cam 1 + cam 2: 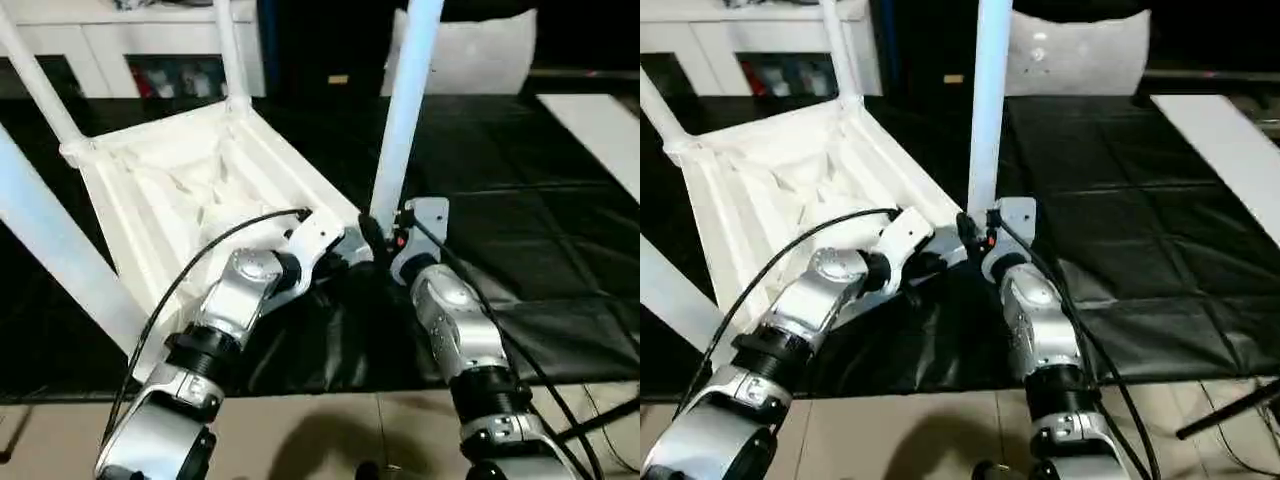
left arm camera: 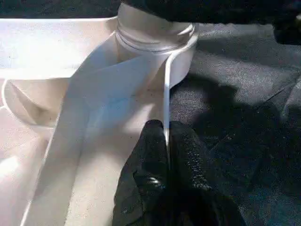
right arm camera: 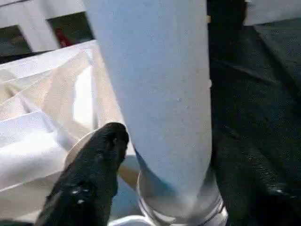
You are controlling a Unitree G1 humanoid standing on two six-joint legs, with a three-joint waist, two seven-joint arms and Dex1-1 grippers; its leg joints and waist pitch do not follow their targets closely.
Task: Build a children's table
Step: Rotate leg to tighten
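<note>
The children's table lies upside down on the black mat, its ribbed white top (image 1: 190,190) facing up. Three legs (image 1: 230,50) rise from its other corners. A fourth leg (image 1: 405,110) stands upright in the near right corner socket (image 2: 155,40). My left gripper (image 2: 167,141) is shut on the thin side wall of the top just beside that socket. My right gripper (image 3: 195,165) straddles the foot of this leg, its fingers (image 3: 101,165) standing apart with a small gap to the leg on each side.
A white cabinet (image 1: 100,40) with shelves stands at the back left. A white bag (image 1: 480,50) lies at the back and a flat white board (image 1: 600,130) at the right. The black mat (image 1: 520,230) ends at pale floor tiles near my body.
</note>
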